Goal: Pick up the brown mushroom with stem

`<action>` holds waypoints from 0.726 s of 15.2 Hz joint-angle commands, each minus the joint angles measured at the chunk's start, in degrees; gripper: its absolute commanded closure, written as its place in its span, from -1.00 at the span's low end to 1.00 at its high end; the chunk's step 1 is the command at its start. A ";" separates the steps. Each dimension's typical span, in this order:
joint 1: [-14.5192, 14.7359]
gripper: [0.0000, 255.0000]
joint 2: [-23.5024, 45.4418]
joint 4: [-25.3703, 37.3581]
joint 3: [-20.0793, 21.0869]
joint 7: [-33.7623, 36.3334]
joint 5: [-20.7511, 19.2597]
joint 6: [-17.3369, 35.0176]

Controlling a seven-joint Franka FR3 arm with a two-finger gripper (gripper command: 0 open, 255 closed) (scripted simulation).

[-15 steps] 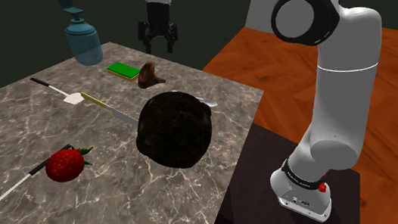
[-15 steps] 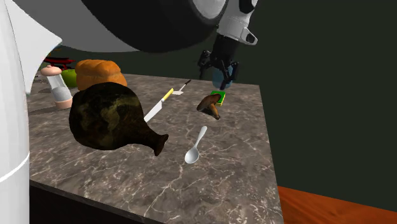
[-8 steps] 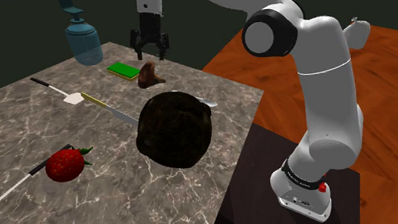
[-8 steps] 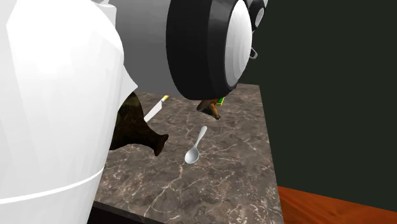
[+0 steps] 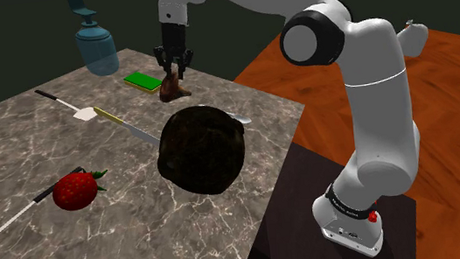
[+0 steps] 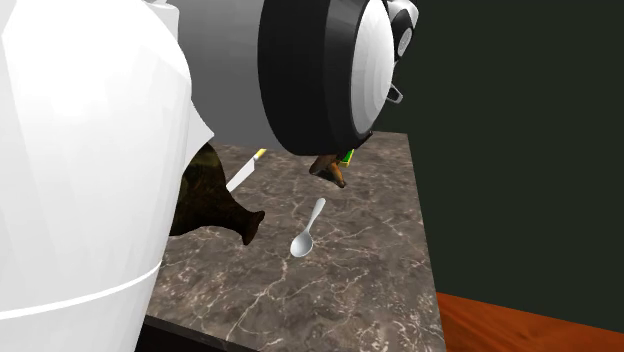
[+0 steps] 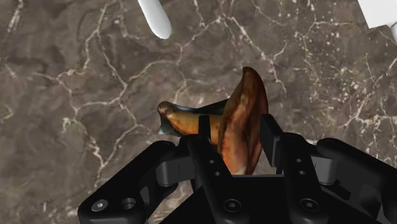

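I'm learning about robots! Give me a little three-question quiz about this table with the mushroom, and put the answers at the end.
1. True or false: the strawberry lies on the marble table.
2. Fill the gap: the flat block near the mushroom is ____ in colour.
3. Pick one: the end effector has come down at the A) strawberry, B) block, C) mushroom.

Key: 1 true; 2 green; 3 C.
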 commanded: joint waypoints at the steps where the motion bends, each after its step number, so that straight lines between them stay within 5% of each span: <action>1: 0.00 1.00 0.05 -0.04 0.00 -0.02 0.00 0.06; 11: -0.20 1.00 0.33 3.50 0.14 1.00 0.10 -3.04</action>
